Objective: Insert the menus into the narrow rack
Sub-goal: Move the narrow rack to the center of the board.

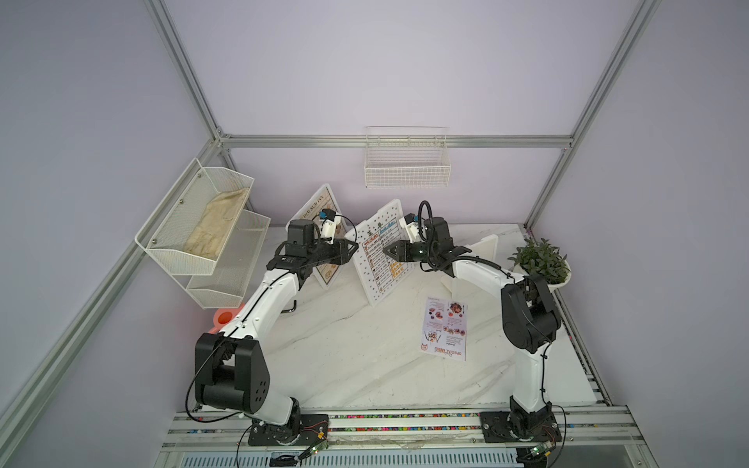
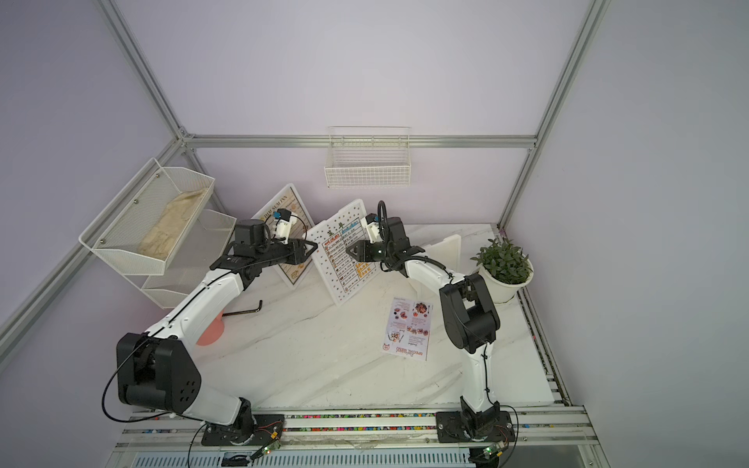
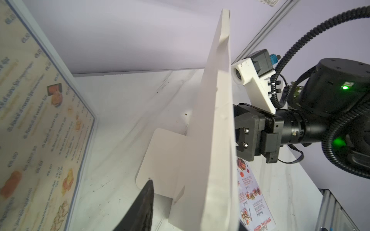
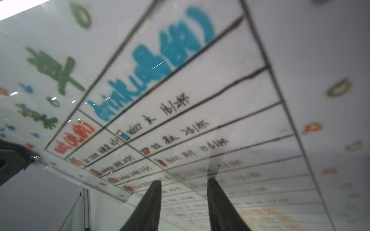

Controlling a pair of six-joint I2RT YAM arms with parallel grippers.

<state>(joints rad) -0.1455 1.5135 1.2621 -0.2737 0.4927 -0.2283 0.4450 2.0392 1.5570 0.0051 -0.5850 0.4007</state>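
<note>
You've got the grid menu [image 1: 381,253] standing tilted mid-table btwn both arms. L gripper [image 1: 353,248] sits at its left edge, R gripper [image 1: 386,250] at its printed face. R wrist view: two fingers [image 4: 150,202] apart, tips at the sheet's face, not pinching it. L wrist view shows only one finger [image 3: 144,202], so can't tell L's state. DIM SUM menu [image 1: 320,214] leans on the back wall behind L arm. Leaflet [image 1: 445,329] lies flat near R arm. Wire rack [image 1: 407,170] hangs on back wall, well above.
</note>
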